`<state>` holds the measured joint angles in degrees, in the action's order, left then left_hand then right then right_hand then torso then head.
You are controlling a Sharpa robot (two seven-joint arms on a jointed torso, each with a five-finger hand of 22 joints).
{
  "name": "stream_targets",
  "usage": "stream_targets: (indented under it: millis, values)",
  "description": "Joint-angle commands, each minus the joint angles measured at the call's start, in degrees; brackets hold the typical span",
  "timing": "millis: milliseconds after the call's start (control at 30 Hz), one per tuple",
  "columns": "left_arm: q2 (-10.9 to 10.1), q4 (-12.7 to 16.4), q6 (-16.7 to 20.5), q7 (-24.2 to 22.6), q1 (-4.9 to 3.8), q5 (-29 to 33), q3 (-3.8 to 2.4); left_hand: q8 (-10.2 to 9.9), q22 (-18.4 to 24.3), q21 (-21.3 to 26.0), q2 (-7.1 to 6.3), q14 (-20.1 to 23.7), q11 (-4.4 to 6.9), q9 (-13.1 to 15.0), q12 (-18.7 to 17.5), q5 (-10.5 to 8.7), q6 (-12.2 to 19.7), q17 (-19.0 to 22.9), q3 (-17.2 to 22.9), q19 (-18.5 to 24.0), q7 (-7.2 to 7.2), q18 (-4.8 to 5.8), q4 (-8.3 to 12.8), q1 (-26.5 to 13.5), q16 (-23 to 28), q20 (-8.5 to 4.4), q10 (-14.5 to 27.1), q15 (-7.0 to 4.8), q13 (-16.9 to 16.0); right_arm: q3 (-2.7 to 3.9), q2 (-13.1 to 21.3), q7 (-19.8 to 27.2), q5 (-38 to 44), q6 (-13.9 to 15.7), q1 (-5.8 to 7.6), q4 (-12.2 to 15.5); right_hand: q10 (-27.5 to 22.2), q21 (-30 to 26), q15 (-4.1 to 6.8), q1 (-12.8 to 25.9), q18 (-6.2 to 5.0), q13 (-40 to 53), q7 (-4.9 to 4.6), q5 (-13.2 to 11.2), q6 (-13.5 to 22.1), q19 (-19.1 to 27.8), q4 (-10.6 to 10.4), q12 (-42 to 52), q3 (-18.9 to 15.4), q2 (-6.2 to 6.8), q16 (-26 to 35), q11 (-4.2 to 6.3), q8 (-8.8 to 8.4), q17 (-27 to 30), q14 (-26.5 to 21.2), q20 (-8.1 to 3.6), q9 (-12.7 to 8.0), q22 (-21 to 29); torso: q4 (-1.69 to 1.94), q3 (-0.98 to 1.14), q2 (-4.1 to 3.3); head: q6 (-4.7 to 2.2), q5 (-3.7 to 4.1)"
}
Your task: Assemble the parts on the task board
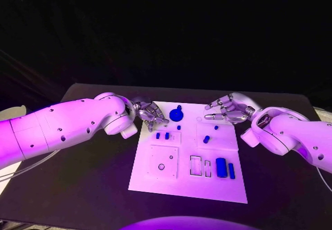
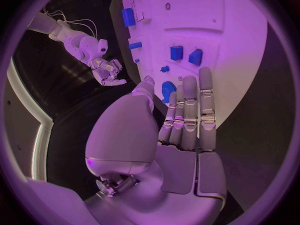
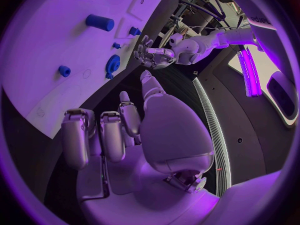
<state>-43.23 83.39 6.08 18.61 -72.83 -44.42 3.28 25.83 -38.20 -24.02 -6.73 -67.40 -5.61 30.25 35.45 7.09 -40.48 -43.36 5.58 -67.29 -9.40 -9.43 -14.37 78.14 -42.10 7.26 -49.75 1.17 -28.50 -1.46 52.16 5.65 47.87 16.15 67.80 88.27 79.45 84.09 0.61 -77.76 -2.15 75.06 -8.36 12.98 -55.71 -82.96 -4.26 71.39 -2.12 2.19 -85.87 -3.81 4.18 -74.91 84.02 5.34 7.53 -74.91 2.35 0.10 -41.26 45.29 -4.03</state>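
The white task board [image 1: 186,184] lies in the middle of the black table. A round blue part [image 1: 177,114] sits near its far edge, between my two hands. My left hand [image 1: 148,115] hovers over the board's far left corner, fingers straight and apart, holding nothing; in the left wrist view the round blue part [image 2: 167,91] lies just beyond the left hand [image 2: 184,120]. My right hand [image 1: 227,110] hangs over the far right corner, fingers loosely bent and empty; the right wrist view shows this right hand [image 3: 115,132] off the board's edge.
Two small blue parts [image 1: 162,136] stand in a left recess, and small pegs [image 1: 206,139] sit mid-board. Two longer blue blocks [image 1: 221,166] lie at the near right beside open slots [image 1: 197,166]. Bare black table [image 1: 90,182] surrounds the board.
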Motion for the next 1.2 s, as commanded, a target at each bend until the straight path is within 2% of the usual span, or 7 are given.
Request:
stream_targets:
  millis: [33,167,367,500,567,867,1200]
  values:
    - [0.9,0.21,5.53,-9.96,0.67,-9.4,0.17,-0.78,0.76,0.6,0.53,-0.4,0.36,-1.95,-1.14,0.09,-1.56,0.34,2.84,-0.87,0.23,-1.16,2.05,5.29,0.25,-0.34,-0.42,-0.18,1.93,0.0,-0.04,0.43,0.44,-0.74,-0.1,0.02,-0.13,-0.26,0.21,-0.21,-0.71,0.22,-0.08,0.26,-0.33,0.14,-0.01,-0.17,-0.24,-0.64,0.17,0.39,0.03,-8.2,4.38,-0.03,0.06,-2.36,-0.06,-0.02,-0.01,-0.32,0.38]
    - [2.27,-0.11,8.28,-12.96,1.43,-18.64,0.4,-3.55,0.54,-0.29,-1.12,-2.34,0.78,-7.23,-4.01,-0.04,-6.11,-0.1,7.83,-3.18,0.65,-0.96,4.41,10.58,-1.14,-1.5,-3.78,-1.14,6.8,0.0,-0.04,0.44,0.47,-0.71,-0.15,0.03,-0.13,-0.26,0.21,-0.21,-0.71,0.22,-0.08,0.26,-0.33,0.14,-0.01,-0.17,-0.24,-0.64,0.17,0.39,0.03,-8.2,4.38,-0.03,0.06,-2.36,-0.07,-0.03,-0.02,-0.57,0.71]
    - [4.31,-0.98,9.05,-14.02,1.95,-30.01,0.67,-8.43,-3.5,-5.66,-4.98,-11.77,1.94,-13.9,-7.75,-0.19,-12.03,-16.24,11.67,-7.43,1.92,-0.94,4.96,9.31,-19.94,-2.48,-8.33,-1.95,12.84,0.0,-0.13,0.49,0.86,-0.62,-0.21,0.0,-0.11,-0.26,0.21,-0.23,-0.71,0.24,-0.08,0.27,-0.33,0.13,0.01,-0.14,-0.24,-0.67,0.18,0.39,0.03,-8.19,4.38,-0.03,0.06,-2.37,-0.09,-0.01,-0.04,-0.9,1.07]
    - [5.94,-1.77,8.58,-13.37,2.26,-36.02,0.86,-10.23,-21.41,-28.26,-5.96,-17.93,2.62,-15.87,-9.06,-0.22,-14.13,-29.41,11.8,-15.01,2.64,2.5,4.51,7.39,-33.83,-3.0,-9.8,-2.65,14.86,0.0,-0.28,0.55,0.95,-0.56,-0.24,-0.01,-0.11,-0.26,0.21,-0.23,-0.71,0.24,-0.08,0.27,-0.33,0.13,0.01,-0.14,-0.24,-0.67,0.18,0.39,0.03,-8.19,4.38,-0.03,0.06,-2.37,-0.09,-0.01,-0.03,-1.11,1.26]
    - [6.48,-2.05,8.23,-12.83,2.37,-37.65,0.91,-10.88,-26.86,-34.97,-6.05,-19.2,2.77,-16.51,-9.74,-0.25,-15.04,-32.58,11.97,-16.76,2.75,3.55,4.46,6.94,-36.99,-3.25,-10.4,-2.81,15.71,0.0,-0.35,0.57,0.96,-0.56,-0.24,-0.03,-0.11,-0.26,0.21,-0.23,-0.71,0.24,-0.08,0.27,-0.33,0.13,0.01,-0.14,-0.24,-0.67,0.18,0.39,0.03,-8.19,4.38,-0.03,0.06,-2.37,-0.13,-0.03,-0.06,-1.16,1.26]
    - [8.22,-2.62,4.92,-11.08,2.52,-40.38,0.98,-13.08,-34.5,-44.07,-6.11,-19.7,3.1,-18.24,-13.61,-0.21,-17.99,-31.31,13.03,-18.62,3.35,4.91,4.53,5.96,-37.15,-3.71,-12.65,-3.31,18.96,0.0,-0.45,0.59,0.99,-0.57,-0.27,-0.06,-0.11,-0.26,0.21,-0.23,-0.71,0.24,-0.08,0.27,-0.33,0.13,0.01,-0.14,-0.24,-0.67,0.18,0.39,0.03,-8.19,4.38,-0.03,0.06,-2.37,-0.12,0.02,-0.05,-1.12,1.4]
    - [10.38,-4.51,1.89,-9.58,2.57,-41.21,0.97,-14.95,-32.59,-41.38,-6.07,-19.72,2.99,-19.22,-16.71,-0.18,-18.34,-30.47,14.14,-18.17,3.39,4.25,4.91,5.9,-37.1,-3.97,-13.27,-3.53,20.73,0.0,-0.54,0.68,0.99,-0.33,-0.28,0.0,-0.11,-0.26,0.21,-0.23,-0.71,0.24,-0.08,0.27,-0.33,0.13,0.01,-0.14,-0.24,-0.67,0.18,0.39,0.03,-8.19,4.38,-0.03,0.06,-2.37,-0.06,0.02,-0.05,-1.08,1.4]
